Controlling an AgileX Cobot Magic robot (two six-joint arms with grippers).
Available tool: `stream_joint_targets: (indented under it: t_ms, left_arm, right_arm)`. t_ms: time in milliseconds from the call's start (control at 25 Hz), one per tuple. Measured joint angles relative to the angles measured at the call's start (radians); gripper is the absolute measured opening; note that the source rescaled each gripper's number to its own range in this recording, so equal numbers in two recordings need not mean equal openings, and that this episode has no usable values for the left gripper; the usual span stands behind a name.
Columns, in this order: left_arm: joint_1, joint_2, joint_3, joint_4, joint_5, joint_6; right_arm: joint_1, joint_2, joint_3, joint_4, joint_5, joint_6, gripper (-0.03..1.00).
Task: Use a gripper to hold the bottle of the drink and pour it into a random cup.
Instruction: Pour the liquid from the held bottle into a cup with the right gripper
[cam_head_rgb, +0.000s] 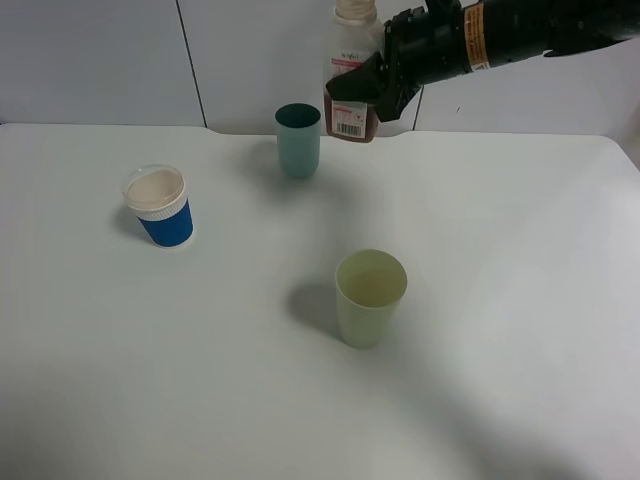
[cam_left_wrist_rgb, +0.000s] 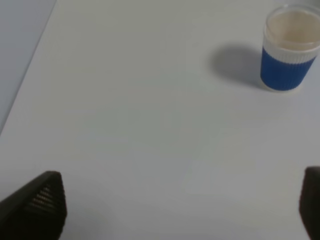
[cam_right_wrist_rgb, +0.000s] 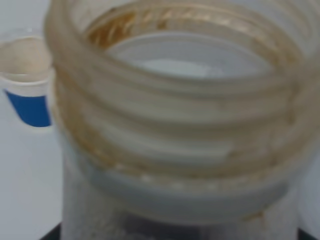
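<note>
At the upper middle of the exterior frame, the black two-fingered right end effector (cam_head_rgb: 374, 97) is clenched around the lower body of a small, slim, clear plastic bottle (cam_head_rgb: 351, 58) with a white-and-red label; the bottle stands roughly upright in the grasp, its base apparently lifted off the white bench (cam_head_rgb: 500, 250); it sits just right of a plain teal tumbler (cam_head_rgb: 298, 140) at the upper centre, close to it but not touching; dark brown liquid (cam_head_rgb: 364, 128) shows through the bottle's base; the right wrist view is filled by the bottle's pale wide neck, uncapped, with brown traces around the rim.

A blue cup with a white rim (cam_head_rgb: 160, 207) stands at the left of the frame, well apart from the tumbler; a pale yellow-green cup (cam_head_rgb: 370, 297) stands lower, near the centre.

The black left end effector (cam_left_wrist_rgb: 182, 200) is released, its ribbed fingers (cam_left_wrist_rgb: 42, 202) spread wide over bare bench, grasping nothing.
</note>
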Motion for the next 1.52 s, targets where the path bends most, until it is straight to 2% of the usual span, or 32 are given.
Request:
stream_joint_targets:
  t_ms: [160, 360, 520, 760, 920, 1040, 1360, 1520]
  left_arm:
    - [0.0, 0.0, 0.0, 0.0, 0.0, 0.0]
    - [0.0, 0.0, 0.0, 0.0, 0.0, 0.0]
    - [0.0, 0.0, 0.0, 0.0, 0.0, 0.0]
    - [0.0, 0.0, 0.0, 0.0, 0.0, 0.0]
    - [0.0, 0.0, 0.0, 0.0, 0.0, 0.0]
    - [0.0, 0.0, 0.0, 0.0, 0.0, 0.0]
    - [0.0, 0.0, 0.0, 0.0, 0.0, 0.0]
    - [0.0, 0.0, 0.0, 0.0, 0.0, 0.0]
  right_arm:
    - [0.0, -0.002, 0.0, -0.002, 0.017, 0.036, 0.0]
    - [0.0, -0.004, 0.0, -0.002, 0.116, 0.16, 0.0]
    - [0.002, -0.004, 0.0, -0.001, 0.273, 0.305, 0.0]
    - [0.052, -0.004, 0.0, 0.001, 0.55, 0.435, 0.0]
    - [0.126, -0.004, 0.0, 0.003, 0.739, 0.45, 0.0]
    - [0.185, -0.004, 0.0, 0.004, 0.84, 0.451, 0.0]
    - [0.28, -0.004, 0.0, 0.006, 1.05, 0.447, 0.0]
    - [0.299, -0.004, 0.0, 0.024, 1.12, 0.395, 0.0]
